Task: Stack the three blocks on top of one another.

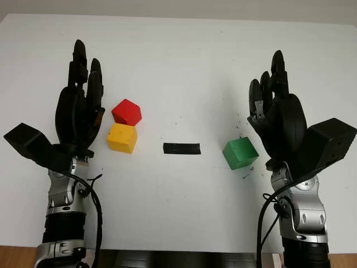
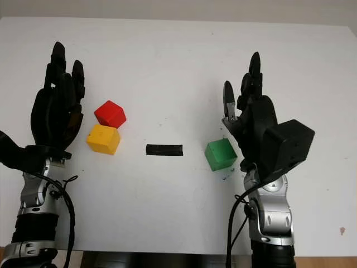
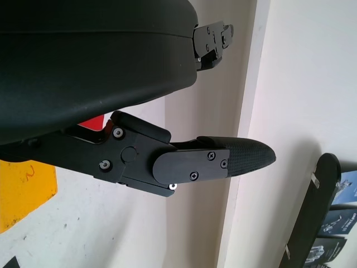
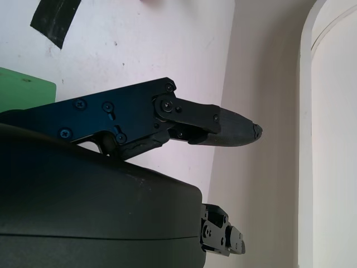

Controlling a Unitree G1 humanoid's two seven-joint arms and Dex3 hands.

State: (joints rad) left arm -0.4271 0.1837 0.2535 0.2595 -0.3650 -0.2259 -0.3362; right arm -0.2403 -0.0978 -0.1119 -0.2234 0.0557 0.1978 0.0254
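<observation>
A red block (image 1: 126,111) sits on the white table (image 1: 178,56) left of centre, touching the far side of a yellow block (image 1: 122,138). A green block (image 1: 240,153) lies alone to the right of centre. My left hand (image 1: 81,95) is open and held just left of the red and yellow blocks, holding nothing. My right hand (image 1: 272,97) is open, raised just right of and behind the green block. In the left wrist view the yellow block (image 3: 25,190) and a sliver of red (image 3: 92,121) show beside the fingers. The green block's corner (image 4: 22,92) appears in the right wrist view.
A short strip of black tape (image 1: 181,148) is stuck to the table between the yellow and green blocks. The table's front edge (image 1: 178,251) runs along the bottom, and a pale wall (image 1: 178,6) lies beyond its far edge.
</observation>
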